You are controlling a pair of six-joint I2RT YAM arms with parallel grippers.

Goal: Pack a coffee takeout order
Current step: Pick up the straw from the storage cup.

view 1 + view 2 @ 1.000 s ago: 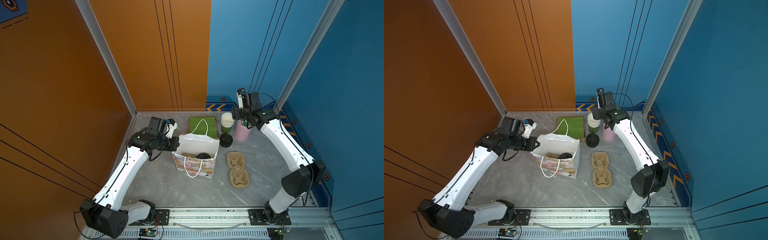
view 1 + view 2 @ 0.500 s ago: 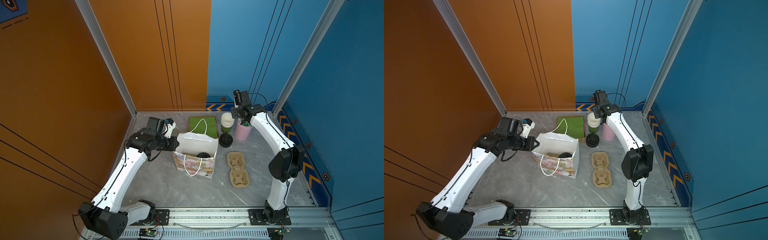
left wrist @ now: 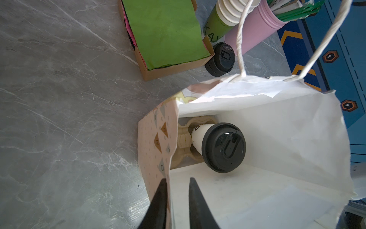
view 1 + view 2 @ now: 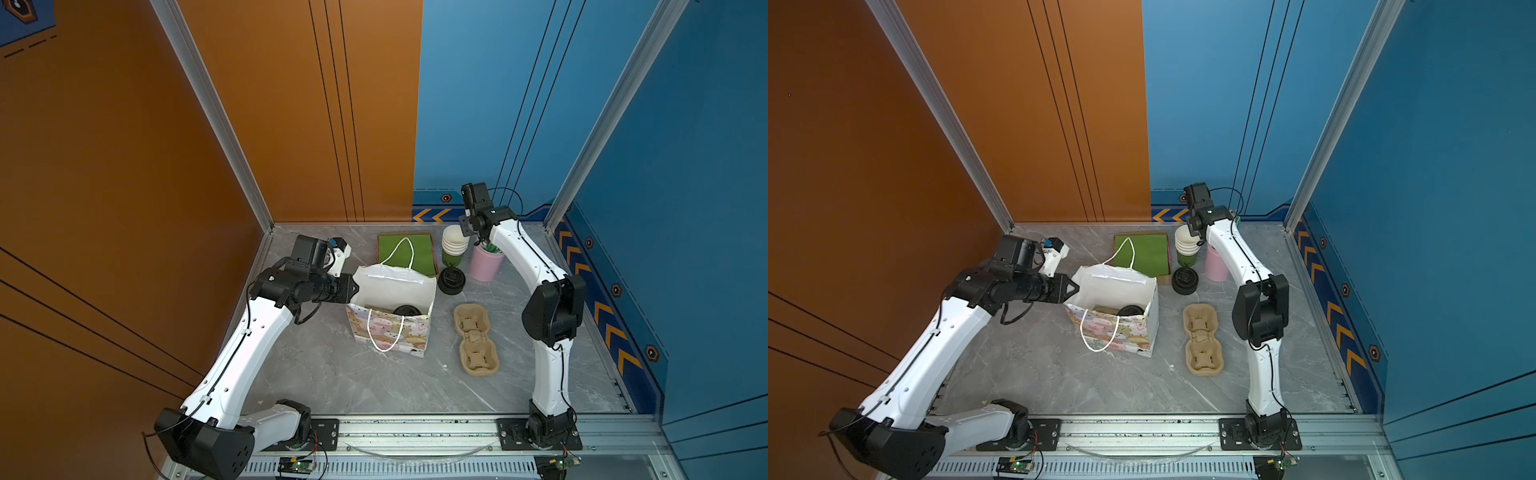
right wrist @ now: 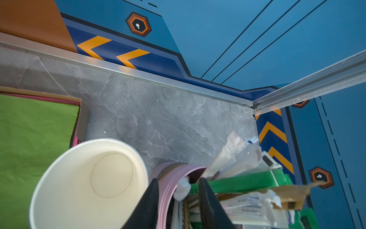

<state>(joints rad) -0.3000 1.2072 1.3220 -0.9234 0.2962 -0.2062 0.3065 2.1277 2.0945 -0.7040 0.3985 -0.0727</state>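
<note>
Grey marbled surface (image 4: 332, 374), both arms reaching in over it.

Printed paper bag (image 4: 415, 332) stands open at the left gripper (image 3: 177, 179). One finger is outside the bag's near wall and one inside, with a clear gap between them. Paper not pinched, grip released.

Green napkin (image 3: 164, 31) lies flat in a cardboard box (image 3: 168, 70), beyond the bag from the left gripper.

Beige two-cup carrier (image 4: 473, 340) on the surface, well apart from both grippers.

Pink tin (image 5: 170, 184) of wrapped straws sits directly under the right gripper (image 5: 178, 179). One finger is outside the rim, one inside among the wrappers. Cannot tell whether anything is clamped.

Stack of white cups (image 5: 87, 182) just beside the tin and that gripper.

White paper cup (image 3: 198, 136) is inside the bag, straight ahead of the left gripper's fingertips. It is seated in a pulp holder (image 3: 183, 138) with the black lid (image 3: 223, 147) on it.

Spare black lids (image 3: 219, 59) stacked beyond the bag, at the box's corner.
</note>
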